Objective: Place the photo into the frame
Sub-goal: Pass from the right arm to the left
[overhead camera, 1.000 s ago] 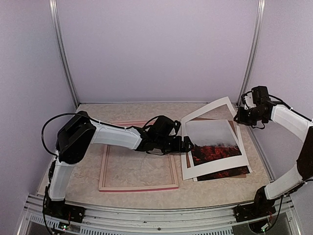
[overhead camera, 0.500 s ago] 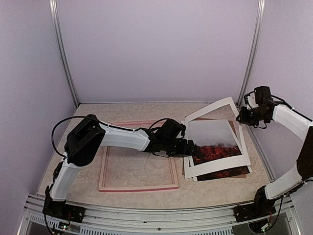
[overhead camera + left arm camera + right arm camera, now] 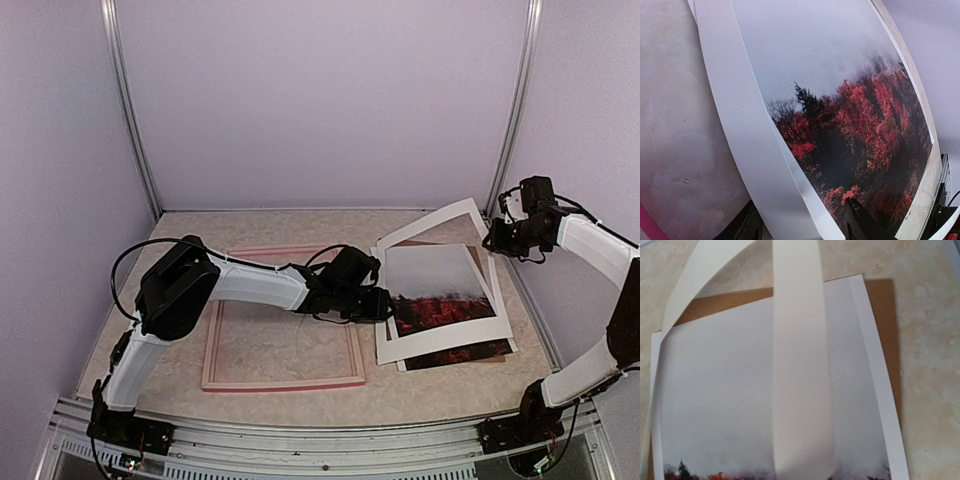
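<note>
- Photo (image 3: pixel 440 285) lies face up just right of the frame (image 3: pixel 283 381), wholly outside it; nothing is seated yet.
- Left claw (image 3: pixel 385 305) straddles the photo's left edge, jaws spread, no pinch evident.
- Right claw (image 3: pixel 500 238) seems to pinch the raised mat (image 3: pixel 425 224) corner.
- Remaining: grip, carry over, lay inside the frame.
</note>
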You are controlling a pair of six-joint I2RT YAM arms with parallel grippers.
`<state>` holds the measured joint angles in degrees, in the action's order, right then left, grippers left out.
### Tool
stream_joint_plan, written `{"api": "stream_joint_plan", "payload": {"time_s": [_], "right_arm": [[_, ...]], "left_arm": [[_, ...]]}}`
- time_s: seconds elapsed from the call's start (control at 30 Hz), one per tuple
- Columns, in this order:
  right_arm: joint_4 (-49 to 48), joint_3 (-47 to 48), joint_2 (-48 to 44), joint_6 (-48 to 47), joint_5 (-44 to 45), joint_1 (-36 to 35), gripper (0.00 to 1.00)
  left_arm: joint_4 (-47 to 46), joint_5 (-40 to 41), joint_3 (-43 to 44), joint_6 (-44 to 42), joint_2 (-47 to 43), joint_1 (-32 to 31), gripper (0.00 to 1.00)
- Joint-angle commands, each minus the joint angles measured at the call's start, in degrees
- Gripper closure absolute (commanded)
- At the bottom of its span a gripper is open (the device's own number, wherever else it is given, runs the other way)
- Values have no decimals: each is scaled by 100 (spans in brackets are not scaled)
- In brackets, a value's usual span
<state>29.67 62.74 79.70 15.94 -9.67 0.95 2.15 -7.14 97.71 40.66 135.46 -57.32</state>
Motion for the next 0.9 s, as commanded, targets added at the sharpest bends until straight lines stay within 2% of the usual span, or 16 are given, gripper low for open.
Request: {"api": "stream_joint_plan", "payload": {"time_s": [0.0,0.33,0.87], "right_arm": [[-97,-114,-70,-7,-92,80,81],[-206,-300,-44,-3,-168,79,79],[-359,-603,10,14,-219,77,68]], "left_arm": [[-48,64,-126,-39,81,-34,49],[-127,329,-221,-146,-179,-31,60],[-124,586,-295,-312,-790,-31,66]]}}
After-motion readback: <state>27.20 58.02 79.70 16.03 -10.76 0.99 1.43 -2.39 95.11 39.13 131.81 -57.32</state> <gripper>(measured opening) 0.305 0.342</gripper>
